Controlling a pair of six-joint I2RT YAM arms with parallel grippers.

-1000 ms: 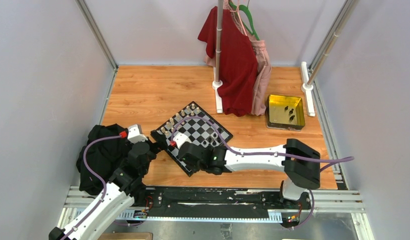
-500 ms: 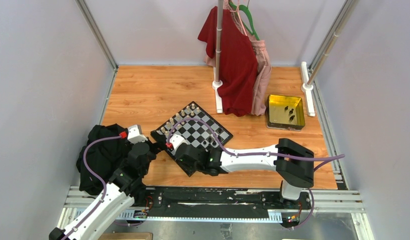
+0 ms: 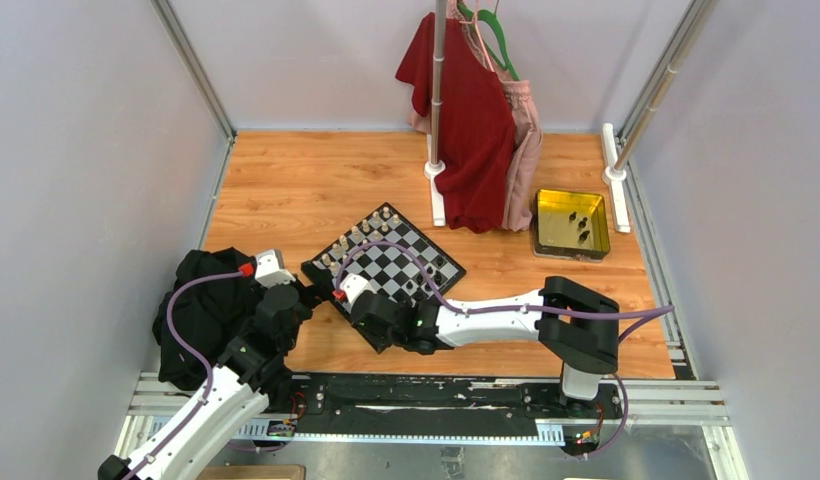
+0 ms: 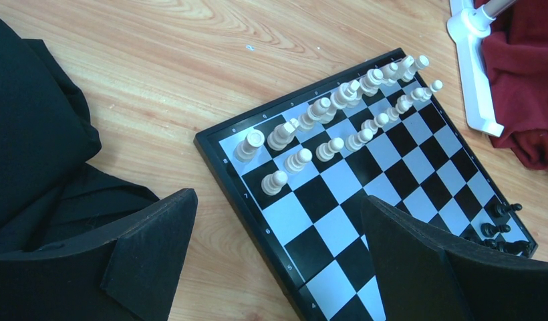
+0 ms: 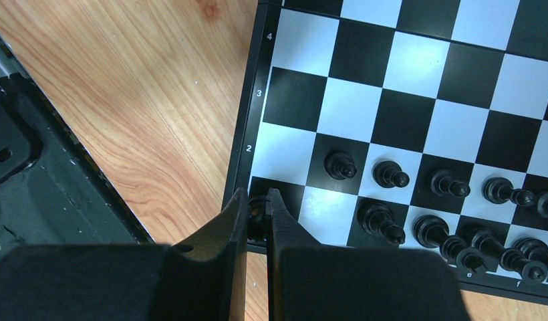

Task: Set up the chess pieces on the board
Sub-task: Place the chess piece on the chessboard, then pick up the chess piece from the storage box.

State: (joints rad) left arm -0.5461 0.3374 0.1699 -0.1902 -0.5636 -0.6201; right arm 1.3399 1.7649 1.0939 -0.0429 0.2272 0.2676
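Note:
The board (image 3: pixel 391 262) lies turned at an angle on the wooden table. Cream chess pieces (image 4: pixel 338 114) stand in two rows along its far-left side. Black chess pieces (image 5: pixel 391 175) stand in two rows on its near-right side. My right gripper (image 5: pixel 258 208) is shut on a black piece (image 5: pixel 258 215) low over the dark corner square by the rim (image 5: pixel 248 134). In the top view this gripper (image 3: pixel 364 312) is at the board's near corner. My left gripper (image 4: pixel 277 204) is open and empty, above the board's left edge (image 4: pixel 221 174).
A yellow tray (image 3: pixel 571 245) at the right back holds a few black pieces (image 3: pixel 582 226). A black cloth (image 3: pixel 201 310) lies at the left. A rack with red and pink garments (image 3: pixel 471 120) stands behind the board, its white foot (image 4: pixel 475 73) close by.
My right gripper has moved down a little at the board's near corner, with the black piece in it. The left arm has not moved.

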